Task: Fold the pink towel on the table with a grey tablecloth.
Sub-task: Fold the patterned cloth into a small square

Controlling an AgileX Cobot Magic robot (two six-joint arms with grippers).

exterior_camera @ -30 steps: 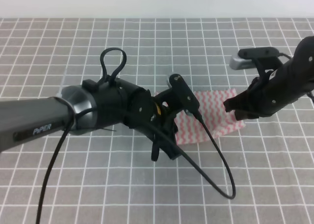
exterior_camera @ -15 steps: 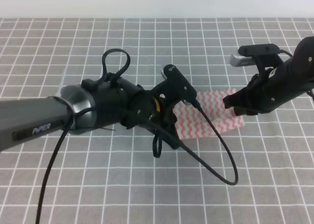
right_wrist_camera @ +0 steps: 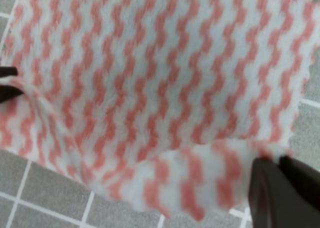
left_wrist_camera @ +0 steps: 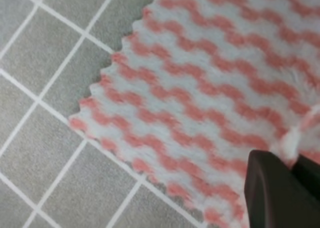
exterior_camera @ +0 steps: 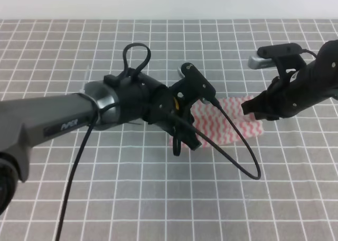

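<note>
The left gripper (exterior_camera: 186, 141) pinches the near edge of the pink towel (exterior_camera: 232, 126), its fingers (left_wrist_camera: 280, 193) narrow around a small tuft of cloth. The right gripper (exterior_camera: 252, 111) nips the towel's near right corner, fingers (right_wrist_camera: 280, 193) closed on a raised flap. The towel lies on the table with a grey tablecloth (exterior_camera: 105, 198). Both holds look shallow; uneven lifting by the 2 arms could pull 1 corner free and skew the fold.

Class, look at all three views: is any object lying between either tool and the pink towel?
Nothing visible. The right tool already pinches a lifted edge of the pink towel, the left tool pinches another corner, and only the grey tablecloth surrounds it.
</note>
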